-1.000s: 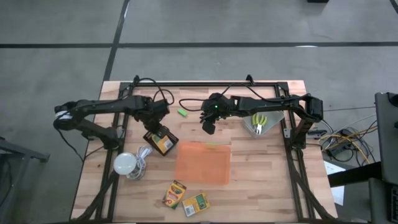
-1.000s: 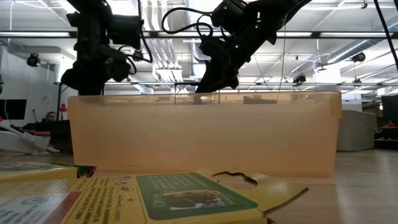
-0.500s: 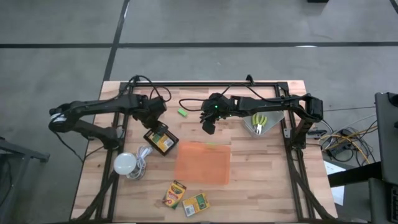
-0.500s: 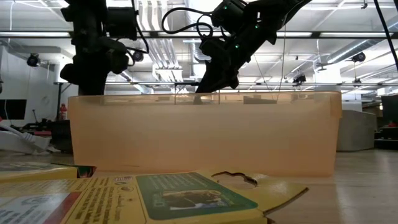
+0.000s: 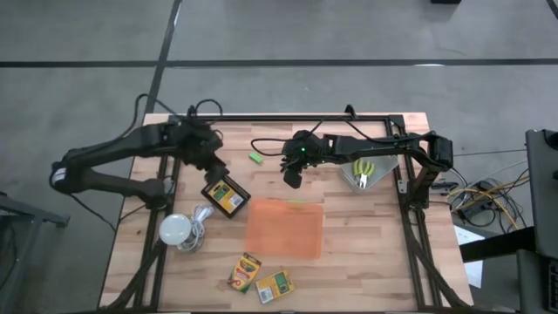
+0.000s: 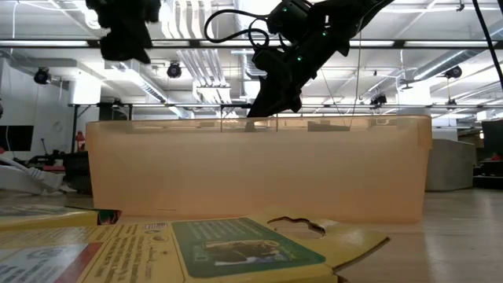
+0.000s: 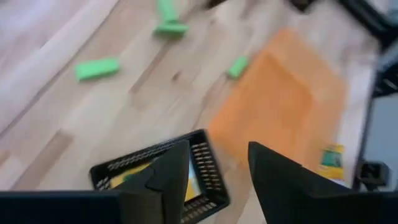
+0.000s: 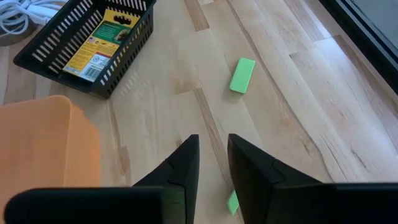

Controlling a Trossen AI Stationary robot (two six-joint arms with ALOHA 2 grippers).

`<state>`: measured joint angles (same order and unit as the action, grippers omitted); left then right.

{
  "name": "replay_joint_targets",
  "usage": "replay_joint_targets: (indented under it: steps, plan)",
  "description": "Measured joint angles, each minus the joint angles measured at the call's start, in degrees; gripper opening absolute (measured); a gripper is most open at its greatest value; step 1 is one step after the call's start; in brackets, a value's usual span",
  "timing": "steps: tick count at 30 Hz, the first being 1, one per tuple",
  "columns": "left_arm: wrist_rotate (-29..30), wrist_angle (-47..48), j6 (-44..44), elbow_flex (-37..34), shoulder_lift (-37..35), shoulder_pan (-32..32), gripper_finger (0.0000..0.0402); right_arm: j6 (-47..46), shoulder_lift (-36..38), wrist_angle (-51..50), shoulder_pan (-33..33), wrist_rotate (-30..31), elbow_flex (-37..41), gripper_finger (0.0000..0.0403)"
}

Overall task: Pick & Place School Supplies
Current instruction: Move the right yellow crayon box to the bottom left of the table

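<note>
Orange tray (image 6: 259,169) stands behind a crayon box (image 6: 196,250) on the worktop; right end effector (image 6: 263,106) above tray rim.

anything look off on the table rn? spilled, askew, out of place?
Nothing damaged or spilled. Oddities: green blocks lie loose on the wood, one above the orange tray, others near its rim. The black basket holding a crayon box sits skewed to the table edges. Two more crayon boxes lie askew below the tray.

Your wooden table (image 5: 366,235) carries an orange tray (image 5: 283,228), a black basket (image 5: 225,195), green blocks (image 5: 256,158), crayon boxes (image 5: 261,276), a bulb (image 5: 175,229), and seemingly pliers (image 5: 364,170).
</note>
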<state>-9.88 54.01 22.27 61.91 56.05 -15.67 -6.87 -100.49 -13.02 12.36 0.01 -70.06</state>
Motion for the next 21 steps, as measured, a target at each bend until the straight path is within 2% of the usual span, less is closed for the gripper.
replay_joint_targets:
  steps: [5, 12, 21]
  plan:
    - [2.1, -2.2, -1.3, -0.2, -3.2, 8.8, 0.0170, 0.0, 0.0, 0.0, 0.0, 0.0, 0.0, 0.0069]
    - [15.7, -2.5, 2.2, -0.3, -4.2, 29.0, 0.0170, 0.0, 0.0, 0.0, 0.0, 0.0, 0.0, 0.0075]
    - [44.8, -2.6, 12.4, -0.3, 0.2, 57.7, 0.0170, 0.0, 0.0, 0.0, 0.0, 0.0, 0.0, 0.0084]
